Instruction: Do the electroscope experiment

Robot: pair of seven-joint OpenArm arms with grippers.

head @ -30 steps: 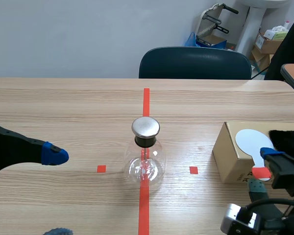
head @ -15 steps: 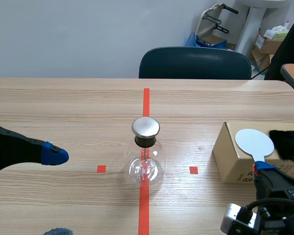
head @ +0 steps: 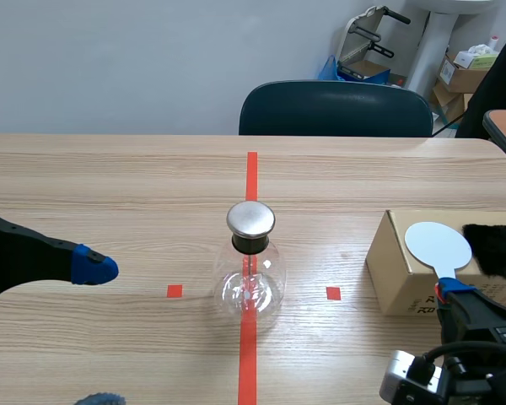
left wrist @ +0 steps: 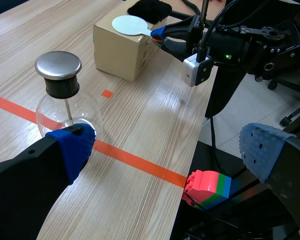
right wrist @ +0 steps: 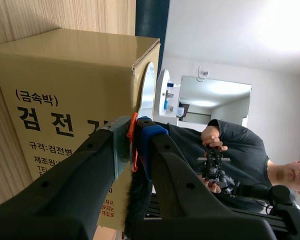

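right end effector: we pinch white paddle by handle, disc free | left end effector: spread, empty, beside electroscope

The left arm is thick and black, with bumpy blue pads. Black cables curl beside the box.

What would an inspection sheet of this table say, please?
Surface: pale wooden table, orange-red tape marks.
Job's things: round glass flask with metal cap mid-table; white round paddle with red handle and black fur patch on brown cardboard box.
Clutter: coloured toy bricks below the table edge.
Grippers: left gripper open, empty; right gripper shut on the paddle's handle.
Cables: black cables on the right arm.
Surroundings: dark blue chair, person beyond the box.
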